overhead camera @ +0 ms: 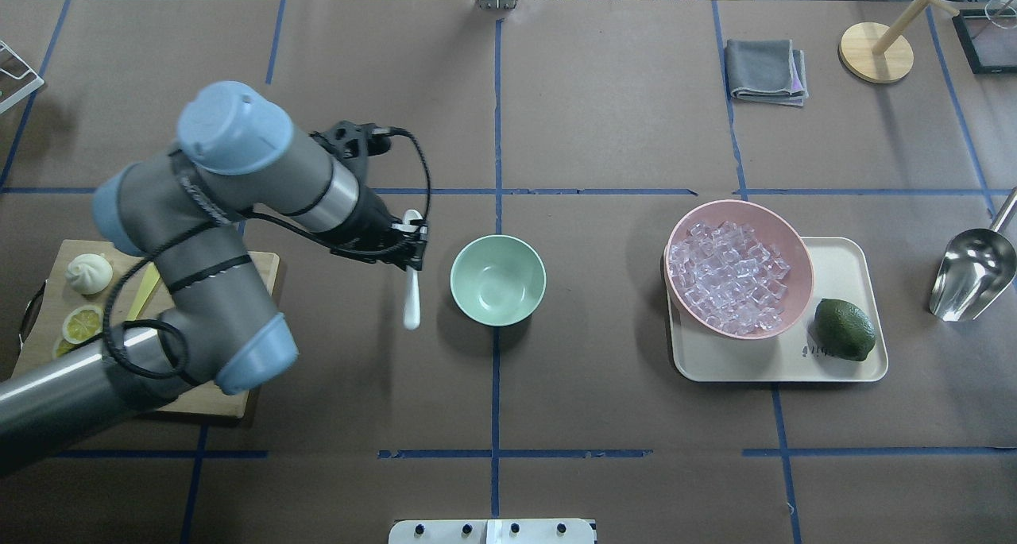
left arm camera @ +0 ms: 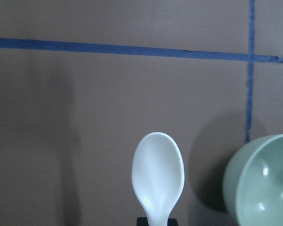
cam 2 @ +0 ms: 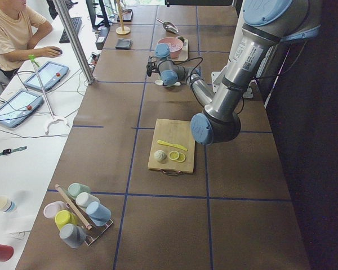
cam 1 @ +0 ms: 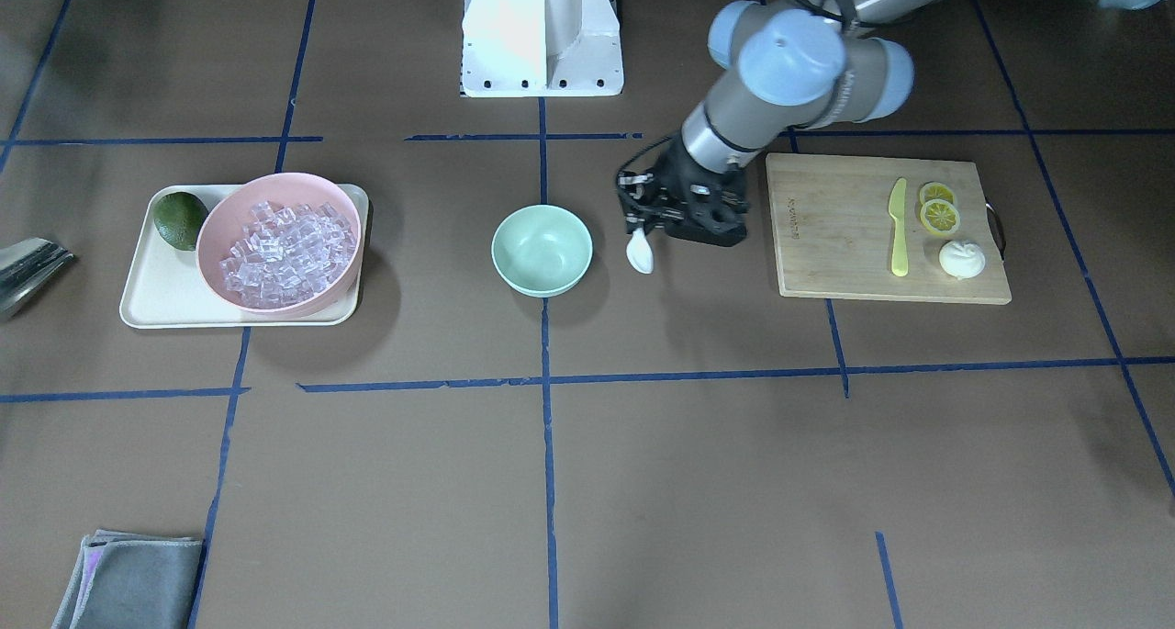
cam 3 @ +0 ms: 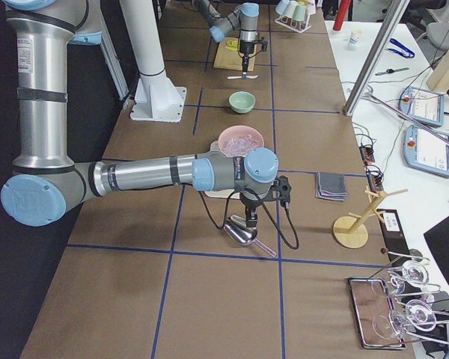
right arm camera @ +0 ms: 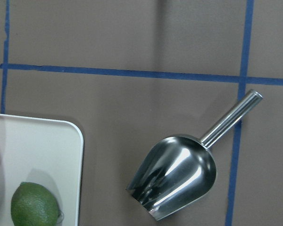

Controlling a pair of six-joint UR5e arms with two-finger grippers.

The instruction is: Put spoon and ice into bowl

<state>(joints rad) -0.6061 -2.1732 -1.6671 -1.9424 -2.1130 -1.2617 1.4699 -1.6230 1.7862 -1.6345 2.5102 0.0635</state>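
Just beside the bowl (overhead camera: 498, 280), held the spoon (overhead camera: 411, 298) pinched by its handle in the left gripper (overhead camera: 409, 252); probably called for centring over the bowl and lowering before release.

Overhead & front cams face opposite ways, share bowl (overhead camera: 498, 280); wrist cams close, looking down.

This is a robotics lab. The table (cam 1: 643, 482) is covered in brown paper and divided into a grid by blue tape lines (cam 1: 545, 482). A white pedestal (cam 1: 542, 32) with a row of bolts along its foot stands at the top centre of the front-facing view. A grey industrial arm (overhead camera: 199, 234) with blue joint caps fills the left of the overhead view. In the upper left of the left side view, a person (cam 2: 11, 31) sits at a white bench (cam 2: 22, 152) with touchscreen pendants (cam 2: 17, 107) on it.
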